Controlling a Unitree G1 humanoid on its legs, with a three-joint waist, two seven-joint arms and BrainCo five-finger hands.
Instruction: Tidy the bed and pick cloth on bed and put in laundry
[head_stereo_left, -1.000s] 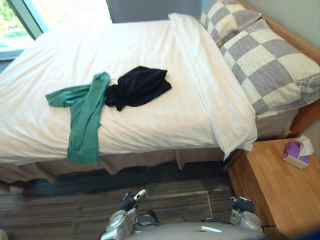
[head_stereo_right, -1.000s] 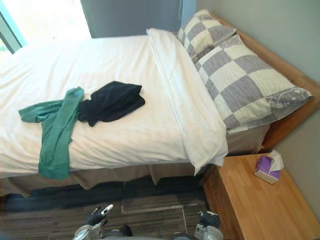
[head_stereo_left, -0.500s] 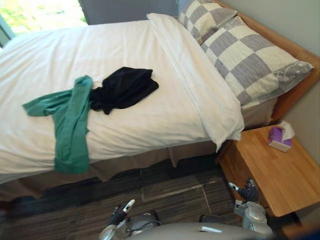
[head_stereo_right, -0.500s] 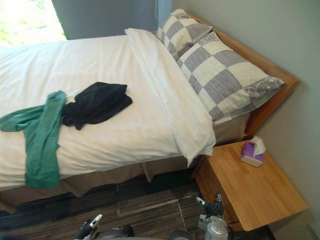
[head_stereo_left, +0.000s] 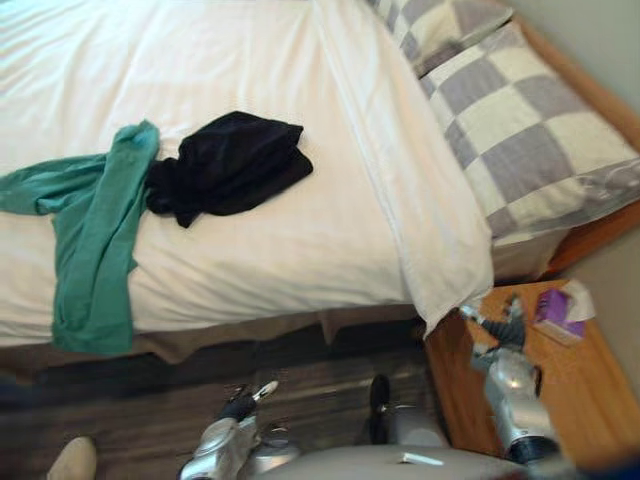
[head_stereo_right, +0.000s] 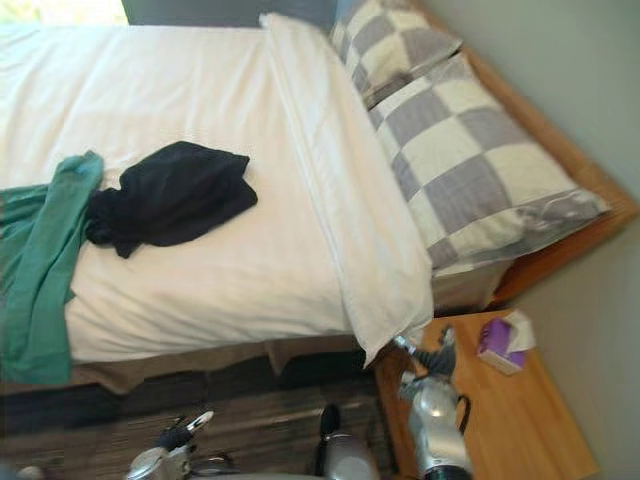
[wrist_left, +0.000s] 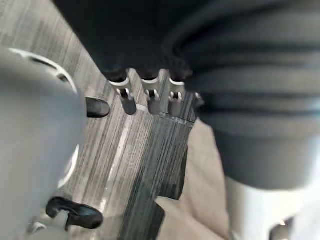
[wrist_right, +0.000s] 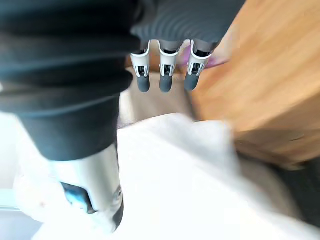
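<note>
The robot seems to be starting on the bed (head_stereo_left: 300, 240). Its right hand (head_stereo_left: 497, 328) is up by the hanging corner of the white cover (head_stereo_left: 450, 285), fingers straight and open, holding nothing. Next it must grab that corner. The left hand (head_stereo_left: 240, 407) hangs low, open too. The black cloth (head_stereo_left: 230, 165) and green cloth (head_stereo_left: 95, 235) lie touching on the bed.

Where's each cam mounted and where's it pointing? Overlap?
Left eye view: on the head, looking down at bed, green cloth, black cloth; left hand low, right hand by the nightstand.
Right eye view: same head, same scene, both hands.
Left wrist view: along the open left hand, at the floor.
Right wrist view: along the open right hand, at duvet corner and nightstand.
Shared: eye views and right wrist view both show that corner and nightstand.
</note>
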